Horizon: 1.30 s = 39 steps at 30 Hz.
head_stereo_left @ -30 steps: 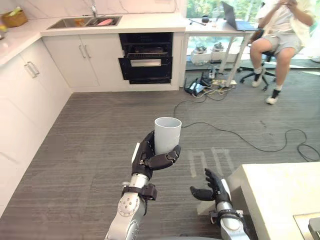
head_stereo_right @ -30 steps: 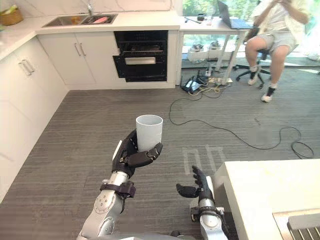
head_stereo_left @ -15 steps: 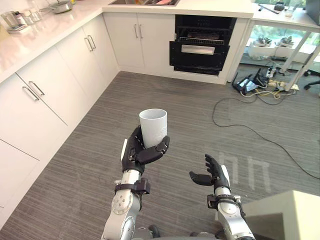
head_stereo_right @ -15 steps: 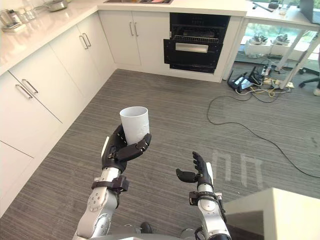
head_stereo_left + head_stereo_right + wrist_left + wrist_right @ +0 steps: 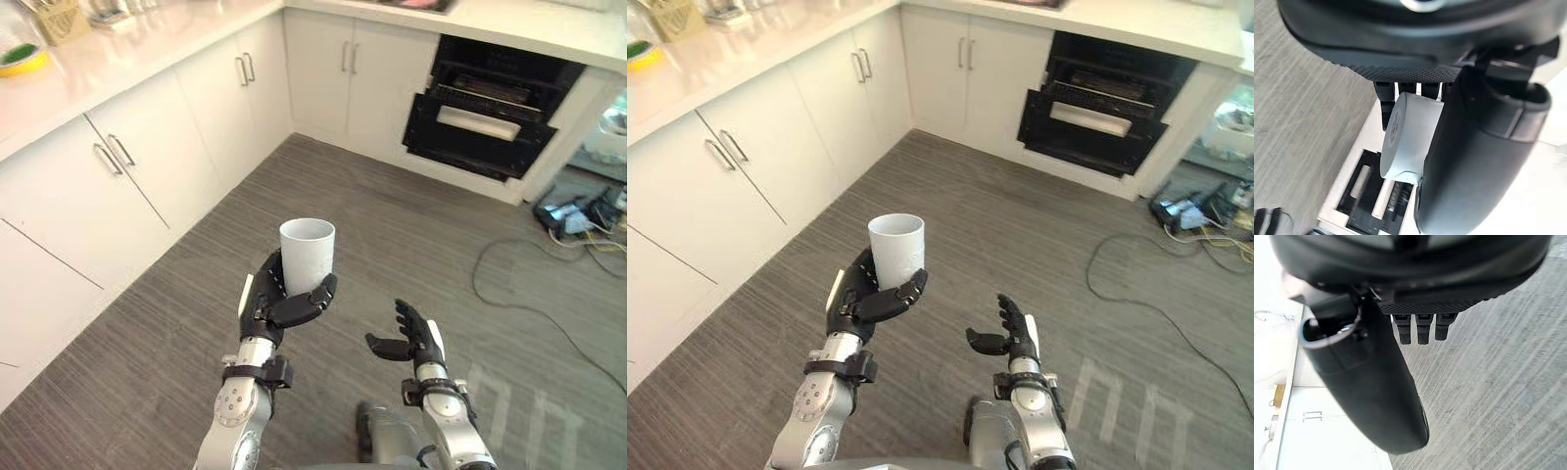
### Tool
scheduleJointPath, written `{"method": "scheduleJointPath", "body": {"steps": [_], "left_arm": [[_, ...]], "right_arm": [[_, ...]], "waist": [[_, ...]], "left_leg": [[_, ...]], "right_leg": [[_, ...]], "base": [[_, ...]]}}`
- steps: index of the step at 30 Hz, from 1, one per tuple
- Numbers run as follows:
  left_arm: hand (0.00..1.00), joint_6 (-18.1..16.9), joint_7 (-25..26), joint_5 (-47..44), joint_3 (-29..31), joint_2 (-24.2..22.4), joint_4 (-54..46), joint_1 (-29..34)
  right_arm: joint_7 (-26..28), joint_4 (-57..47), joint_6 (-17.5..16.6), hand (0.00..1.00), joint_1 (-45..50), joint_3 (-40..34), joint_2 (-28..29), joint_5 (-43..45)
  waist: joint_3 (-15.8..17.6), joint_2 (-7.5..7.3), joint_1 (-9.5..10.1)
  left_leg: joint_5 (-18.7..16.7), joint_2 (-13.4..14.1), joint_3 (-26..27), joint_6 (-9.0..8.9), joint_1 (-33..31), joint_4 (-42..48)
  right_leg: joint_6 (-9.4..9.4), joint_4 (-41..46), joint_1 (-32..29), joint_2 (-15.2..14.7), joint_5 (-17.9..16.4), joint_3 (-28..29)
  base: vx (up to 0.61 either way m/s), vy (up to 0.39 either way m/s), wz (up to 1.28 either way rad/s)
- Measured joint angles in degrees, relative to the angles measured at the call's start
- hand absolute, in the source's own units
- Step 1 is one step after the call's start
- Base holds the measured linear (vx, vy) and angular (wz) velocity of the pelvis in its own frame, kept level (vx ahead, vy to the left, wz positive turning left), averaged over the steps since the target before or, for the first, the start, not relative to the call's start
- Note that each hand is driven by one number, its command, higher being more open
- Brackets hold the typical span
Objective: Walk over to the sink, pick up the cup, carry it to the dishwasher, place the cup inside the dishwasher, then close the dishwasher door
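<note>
- Cup [image 5: 307,253] stands upright, mouth up, in the left hand [image 5: 277,305] above the floor [image 5: 176,333]; the fingers [image 5: 1386,103] and thumb are curled round its lower wall.
- Right hand [image 5: 407,339] hangs just beside it, empty, fingers loosely spread.
- Dishwasher [image 5: 485,122] lies ahead and to the right, well apart, its door seemingly ajar. By my reading the carry is under way, and the free right hand is on the door's side.

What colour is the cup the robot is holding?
White. The cup shows best in the left eye view.
</note>
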Motion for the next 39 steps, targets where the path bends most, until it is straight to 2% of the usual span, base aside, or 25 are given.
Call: {"method": "scheduleJointPath", "body": {"steps": [1, 2, 3, 5, 8, 11, 12, 13, 14, 16, 18, 19, 21, 22, 23, 25, 27, 28, 29, 30, 31, 33, 36, 37, 39], "left_arm": [[0.3, 0.29, -0.29, -0.03, 0.02, -0.76, 0.86, -0.24], [0.3, 0.5, -0.45, -0.03, 0.02, -1.12, 0.86, 0.01], [0.3, 0.49, -0.7, -0.04, -0.03, -1.47, 0.61, 1.01], [0.3, 0.44, -1.13, -0.06, -0.12, -2.02, 0.02, 1.92], [0.3, 0.4, -1.99, -0.06, 0.41, -2.02, -1.05, 1.78], [0.3, 0.42, -1.98, -0.05, 0.78, -1.99, -1.08, 1.78], [0.3, 0.43, -1.93, -0.04, 1.19, -2.04, -1.24, 1.84], [0.3, 0.44, -1.76, -0.03, 1.82, -2.03, -1.63, 2.0], [0.3, 0.42, -1.76, -0.03, 2.06, -1.64, -1.94, 1.95], [0.3, 0.43, -1.64, -0.03, 3.73, -1.24, -2.78, 1.52], [0.3, 0.51, -1.55, -0.02, 3.79, -0.38, -2.81, 1.64], [0.3, 0.57, -1.54, -0.01, 3.76, 0.95, -2.86, 1.64], [0.3, 0.73, -1.48, 0.03, 3.7, 1.94, -2.86, 1.77], [0.3, 0.72, -1.23, 0.05, 3.61, 2.02, -2.99, 1.8], [0.3, 0.7, -0.96, 0.04, 3.56, 1.99, -3.49, 1.71], [0.3, 0.48, -0.58, 0.0, 2.99, 2.23, -3.62, 1.08], [0.3, 0.5, -0.55, 0.0, 2.26, 2.38, -3.53, 1.07], [0.3, 0.48, -0.55, 0.0, 2.03, 2.35, -3.53, 1.06], [0.3, 0.46, -0.54, 0.01, 1.98, 2.53, -3.37, 1.13], [0.3, 0.49, -0.52, 0.01, 1.93, 2.64, -3.09, 1.2], [0.3, 0.54, -0.46, 0.03, 1.5, 1.52, -0.65, 0.82], [0.3, 0.65, -0.48, 0.05, 1.04, 0.43, 1.02, -0.26], [0.3, 1.12, -0.63, 0.0, 1.01, -0.92, 2.08, -0.49], [0.3, 1.1, -0.72, -0.03, 0.82, -1.31, 1.38, 0.35], [0.3, 0.85, -0.86, -0.04, 0.3, -1.58, 0.26, 1.58]], "right_arm": [[-0.08, -0.75, 0.04, 0.9, 0.94, 0.02, 0.19, 0.03], [-0.12, -1.9, 0.06, 0.9, 1.91, 0.08, 0.31, 0.05], [-0.24, -4.81, 0.05, 0.9, 3.96, 0.38, 0.27, 0.1], [-0.81, -8.92, -0.75, 0.9, 5.77, 0.42, 0.52, 0.16], [-0.94, -8.45, -1.34, 0.9, 3.68, -0.08, 0.5, 0.21], [-0.98, -6.56, -1.22, 0.9, 3.46, -0.23, 0.41, 0.23], [-0.96, -5.66, -1.17, 0.9, 3.49, -0.24, 0.16, 0.23], [-0.92, -4.56, -0.94, 0.9, 3.46, -0.21, 0.03, 0.23], [-0.94, -4.06, -0.85, 0.9, 3.34, -0.1, 0.46, 0.22], [-0.65, -3.55, -0.66, 0.9, 3.21, 0.42, 1.56, 0.16], [-0.38, -2.93, -0.35, 0.9, 2.92, 0.41, 1.9, -0.09], [-0.07, -2.12, -0.24, 0.9, 2.34, 0.42, 2.56, -0.75], [0.14, -0.77, -0.01, 0.9, 1.62, 0.98, 2.99, -1.33], [0.26, -0.43, 0.0, 0.9, 1.34, 1.92, 2.97, -1.75], [0.43, -0.47, -0.02, 0.9, 0.93, 2.72, 3.13, -2.1], [0.6, -0.48, -0.03, 0.9, 0.21, 3.04, 3.34, -2.1], [0.73, -0.48, -0.03, 0.9, 0.03, 3.06, 3.19, -2.08], [0.74, -0.47, -0.01, 0.9, 0.01, 3.07, 3.07, -2.08], [0.79, -0.49, 0.0, 0.9, 0.23, 3.23, 2.97, -2.08], [0.76, -0.52, 0.0, 0.9, 0.62, 3.3, 2.78, -2.08], [0.69, 0.31, 0.13, 0.9, 0.81, 3.29, 1.4, -2.09], [0.65, 0.26, 0.27, 0.9, 0.83, 2.48, 0.12, -2.06], [0.54, -0.95, 0.94, 0.9, 2.82, 2.32, 0.28, -2.0], [0.13, -3.83, 0.94, 0.9, 4.37, 2.45, 0.72, -1.9], [-0.09, -7.08, 0.24, 0.9, 5.17, 2.58, 1.16, -1.7]], "waist": [[0.49, -0.06, 0.07], [0.98, -0.12, 0.16], [1.75, -0.3, 0.85], [1.78, -0.6, 1.62], [1.95, -0.8, 3.08], [2.77, -2.02, 3.33], [2.75, -1.98, 3.39], [2.66, -1.95, 4.1], [2.51, -2.15, 4.39], [2.56, -4.62, 4.33], [2.59, -5.13, 4.5], [2.95, -6.04, 4.13], [3.0, -6.33, 3.19], [2.91, -6.28, 2.94], [2.53, -6.38, 2.7], [2.59, -6.26, 2.27], [2.96, -5.61, 1.12], [3.13, -5.31, 0.71], [2.75, -5.96, 0.2], [2.41, -6.56, -0.03], [1.75, -3.84, 0.37], [1.18, -2.05, -0.08], [1.88, -1.44, 0.4], [2.45, -1.5, 0.8], [2.38, -1.91, 1.97]], "left_leg": [[3.53, 2.17, -0.56, -0.41, -4.13, 12.34], [6.13, 3.1, -0.75, -0.23, -5.7, 18.1], [6.0, 5.39, -0.08, -0.34, -7.92, 28.03], [3.2, 7.66, 2.43, 0.88, -13.97, 35.66], [-0.18, 5.99, 2.92, 2.08, -22.69, 27.08], [1.1, 1.01, 2.29, 1.51, -25.8, 13.86], [4.24, -0.91, 1.69, 1.28, -25.82, 6.13], [11.32, -1.64, 1.96, 3.28, -24.62, 3.88], [11.72, -2.36, 2.37, 5.11, -24.33, 4.95], [5.29, -4.32, 4.5, 7.1, -25.01, 10.11], [2.49, -5.63, 6.04, 8.51, -22.87, 10.94], [1.41, -7.23, 6.64, 9.79, -19.5, 10.16], [0.21, -8.13, 6.49, 11.66, -15.05, 9.26], [-0.52, -8.28, 6.53, 11.73, -11.45, 7.2], [-0.6, -8.22, 6.47, 11.65, -8.71, 4.5], [-0.5, -7.92, 5.65, 11.09, -5.1, 0.71], [-0.93, -6.45, 4.61, 9.67, -1.53, -1.82], [-1.65, -5.49, 4.21, 8.3, -0.04, -2.49], [-3.3, -4.85, 3.93, 5.33, 2.21, -2.58], [-4.03, -5.34, 3.69, 4.12, 3.25, -2.62], [-4.76, -2.99, 3.24, 2.79, 5.43, -2.53], [-3.05, -0.87, 2.03, 0.52, 3.82, 2.36], [6.29, 4.09, 1.04, -1.32, -3.54, 27.44], [4.41, 6.05, 2.04, -0.78, -6.93, 35.88], [1.21, 6.34, 2.71, 0.8, -12.59, 37.77]], "right_leg": [[-0.55, -4.11, 5.29, 1.17, -0.26, -1.22], [-0.72, -5.96, 8.2, 1.61, -0.35, -1.51], [-0.92, -9.24, 13.87, 2.39, -0.46, -1.5], [-1.52, -14.65, 20.03, 2.79, -0.94, -1.22], [-1.63, -19.21, 23.3, 2.31, -2.39, 0.08], [0.41, -19.65, 25.57, -0.43, -4.29, 0.02], [1.94, -19.52, 26.41, -1.31, -5.64, 0.32], [3.25, -18.62, 26.97, -2.0, -7.67, 2.03], [3.99, -17.92, 27.24, -2.66, -8.81, 2.81], [5.94, -12.2, 25.7, -5.97, -11.05, 5.56], [7.06, 1.45, 20.65, -8.04, -11.3, 7.9], [9.84, 12.95, 16.72, -10.01, -10.01, 8.92], [8.69, 24.54, 13.09, -10.62, -10.64, 8.9], [6.52, 28.67, 10.03, -10.38, -11.81, 7.34], [4.3, 28.75, 6.02, -9.83, -13.08, 5.22], [2.45, 24.44, 0.76, -8.32, -14.19, 2.55], [2.08, 16.89, -2.97, -5.38, -13.89, 1.3], [2.03, 11.86, -4.67, -3.62, -12.61, 1.14], [0.71, -0.43, -5.14, -1.54, -3.9, 0.96], [-1.44, -3.26, -4.83, -1.45, 4.59, 1.18], [-2.14, -1.16, -4.12, 0.19, 6.23, 0.33], [-3.01, -0.87, -2.3, 1.13, 2.43, -1.12], [-4.21, -7.58, 8.91, 3.74, 0.65, -1.84], [-4.47, -11.65, 14.66, 4.79, 0.44, -1.6], [-5.4, -15.18, 18.77, 5.46, -0.7, 0.13]], "base": [[0.45, -0.209, 0.32], [0.5, -0.215, 0.2], [0.38, -0.118, 0.01], [0.37, -0.075, -0.06], [0.28, 0.049, -0.2], [0.27, 0.168, 0.03], [0.34, 0.268, -0.25], [0.36, 0.299, -0.37], [0.48, 0.366, -0.42], [0.54, 0.383, -0.24], [0.43, 0.288, -0.23], [0.38, 0.191, -0.13], [0.41, 0.13, -0.03], [0.53, 0.093, -0.03], [0.53, 0.073, -0.04], [0.41, 0.002, 0.16], [0.48, -0.04, 0.3], [0.53, -0.08, 0.3], [0.55, -0.091, 0.34], [0.69, -0.108, 0.21], [0.59, -0.093, 0.1], [0.56, -0.107, 0.15], [0.51, -0.139, 0.08], [0.42, -0.085, -0.08], [0.35, -0.042, -0.34]]}}
